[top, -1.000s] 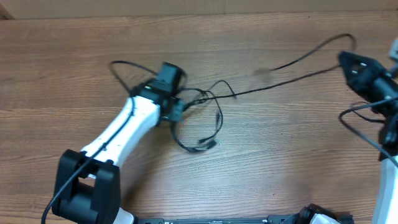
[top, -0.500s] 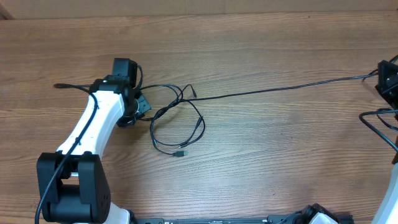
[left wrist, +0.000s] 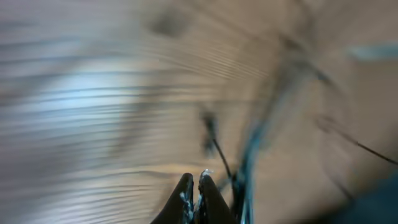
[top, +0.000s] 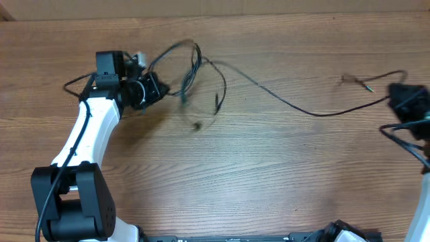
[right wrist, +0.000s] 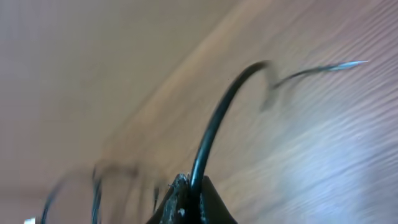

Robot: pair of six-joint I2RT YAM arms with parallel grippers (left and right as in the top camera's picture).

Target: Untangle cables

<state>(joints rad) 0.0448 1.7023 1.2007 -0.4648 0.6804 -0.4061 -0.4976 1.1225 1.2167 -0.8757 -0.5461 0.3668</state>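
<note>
My left hand point(top: 160, 87) and right hand point(top: 396, 99), each clamped on the cables point(top: 199, 64), hold them spread well apart over the surface point(top: 269, 175), probably to draw the tangle open.

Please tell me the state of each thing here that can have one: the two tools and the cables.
cables: tangled in loops, partly lifted, one long strand slack across the table.
left tool: shut, apparently on the cables; view blurred.
right tool: shut on the long strand's end.
</note>
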